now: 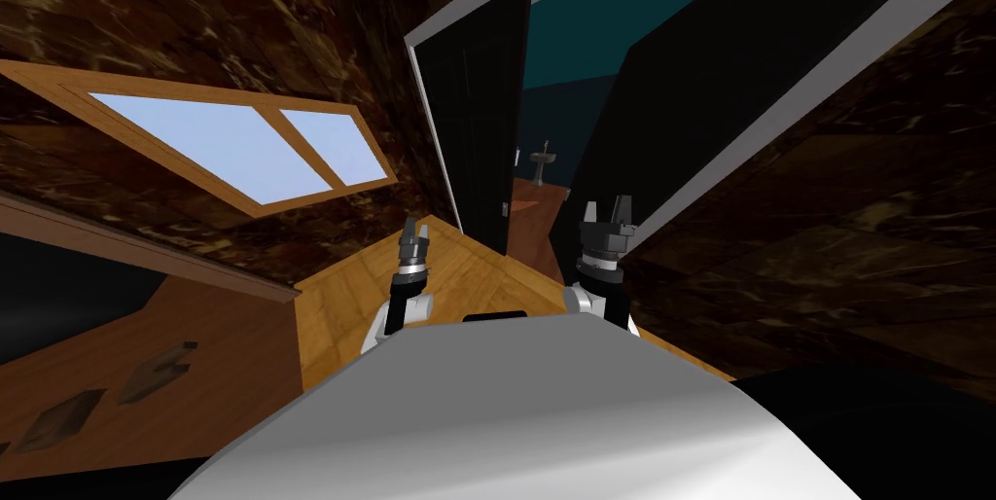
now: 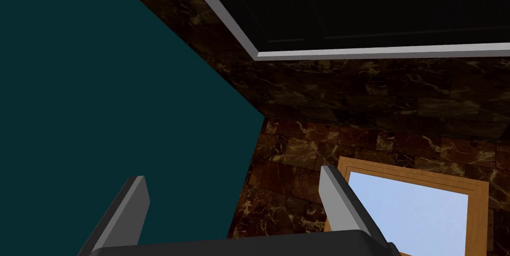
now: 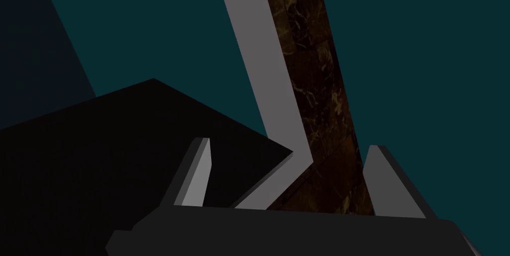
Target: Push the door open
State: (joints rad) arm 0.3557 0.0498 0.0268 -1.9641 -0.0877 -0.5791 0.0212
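Both pairs of jaws stand wide with nothing between them. The left gripper [image 1: 415, 230] is raised over the wooden floor [image 1: 457, 280], short of the doorway. The right gripper [image 1: 607, 207] is raised at the right side of the opening, just in front of a black panel [image 1: 671, 105] bordered by a light grey frame [image 1: 778, 105].

The door [image 1: 477, 115] is a plain black leaf ahead of the left gripper, close beside the pale left jamb [image 1: 436, 134]. A small dark handle [image 1: 506, 207] sits at its lower right edge. It is ajar: a gap lies between it and the black panel on the right. Whether that panel is a second leaf cannot be told.

Through the gap a reddish-brown floor [image 1: 535, 212] runs into a room with dark teal walls, where a small pedestal basin [image 1: 543, 161] stands against the far wall.

On this side the walls are dark brown marble tiles with pale veins [image 1: 146, 27]. A window [image 1: 243, 144] in a light wooden frame, with blue panes, is set in the wall on the robot's left. The right wrist view shows the top corner of the black panel below the bend of the grey frame, with a strip of marble and a teal surface beside it.
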